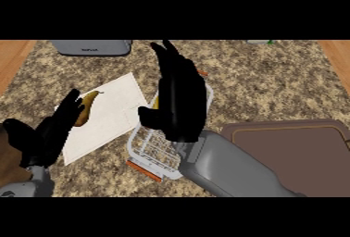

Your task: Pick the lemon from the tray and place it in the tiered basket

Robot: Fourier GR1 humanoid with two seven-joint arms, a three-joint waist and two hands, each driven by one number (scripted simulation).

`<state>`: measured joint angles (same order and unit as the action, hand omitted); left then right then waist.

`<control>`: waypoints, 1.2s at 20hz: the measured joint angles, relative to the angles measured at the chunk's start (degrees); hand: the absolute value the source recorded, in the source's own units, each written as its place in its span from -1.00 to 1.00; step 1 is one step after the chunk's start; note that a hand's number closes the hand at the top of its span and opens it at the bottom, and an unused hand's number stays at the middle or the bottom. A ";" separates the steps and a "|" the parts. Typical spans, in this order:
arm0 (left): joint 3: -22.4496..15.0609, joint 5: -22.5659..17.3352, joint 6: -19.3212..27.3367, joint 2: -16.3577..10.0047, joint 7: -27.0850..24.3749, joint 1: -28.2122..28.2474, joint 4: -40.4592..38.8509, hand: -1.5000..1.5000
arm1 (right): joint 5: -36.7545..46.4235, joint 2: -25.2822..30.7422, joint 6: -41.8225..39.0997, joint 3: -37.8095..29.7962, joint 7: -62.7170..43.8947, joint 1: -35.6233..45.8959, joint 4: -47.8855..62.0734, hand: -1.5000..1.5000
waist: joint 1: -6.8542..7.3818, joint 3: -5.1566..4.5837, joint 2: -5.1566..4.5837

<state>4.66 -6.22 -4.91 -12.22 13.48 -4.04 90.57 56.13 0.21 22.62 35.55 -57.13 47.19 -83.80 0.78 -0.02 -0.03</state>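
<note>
Your right hand [179,99] stands over the middle of the speckled worktop [273,83], fingers straight and pointing away from you, thumb spread out to its left side; it covers most of the white wire tiered basket [152,155], whose near rim and orange handle show below the wrist. At the hand's thumb-side edge you can see only a sliver of yellow [156,102], right by the basket's left rim; it may be the lemon, but the hand hides the rest, so you cannot tell whether it rests against the palm or lies in the wire. The brown tray [287,126] sits to the right of the basket, partly under your right forearm. Your left hand [41,139] is at the lower left, open with fingers straight, lying over the left edge of a white mat [113,106]. On that mat is a yellow-brown, pear-shaped fruit [87,107] with a small stem, partly behind the left fingertips. A grey appliance [91,47] stands at the far edge.
</note>
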 measured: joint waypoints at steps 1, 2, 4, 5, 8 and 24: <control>-0.22 0.30 0.10 0.30 -0.44 0.49 -0.08 0.00 | -0.56 -0.02 1.40 -1.01 0.71 -0.56 0.25 -1.00 | -0.02 0.00 -0.01; -0.39 0.60 0.45 0.60 -0.37 -0.16 -0.46 0.00 | -1.21 -0.02 2.99 -1.44 0.59 -0.49 0.02 -1.00 | -0.03 0.01 -0.06; -0.47 0.56 0.49 0.78 -0.03 -0.44 -0.48 0.00 | -2.73 -0.03 5.01 -2.81 0.41 -0.83 -1.47 -1.00 | -0.13 0.02 -0.04; -0.36 0.52 0.35 0.66 -0.15 -0.28 -0.31 0.00 | -3.63 -0.02 5.55 -3.84 0.15 -0.43 -2.58 -1.00 | -0.12 0.02 -0.01; 0.02 0.57 -0.10 0.36 -1.09 -0.29 -1.17 0.00 | -5.96 -0.03 9.98 -6.23 0.96 -1.28 -4.32 -1.00 | -0.12 0.03 -0.05; 0.68 0.94 0.22 0.75 -0.81 1.60 0.49 0.00 | -12.11 8.63 14.51 -25.03 3.54 -20.75 -34.64 -1.00 | -1.55 0.06 0.25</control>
<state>5.34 -5.28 -4.69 -11.47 12.67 -2.44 91.06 44.01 8.85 37.13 10.51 -53.59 26.44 -118.44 -0.76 0.04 0.22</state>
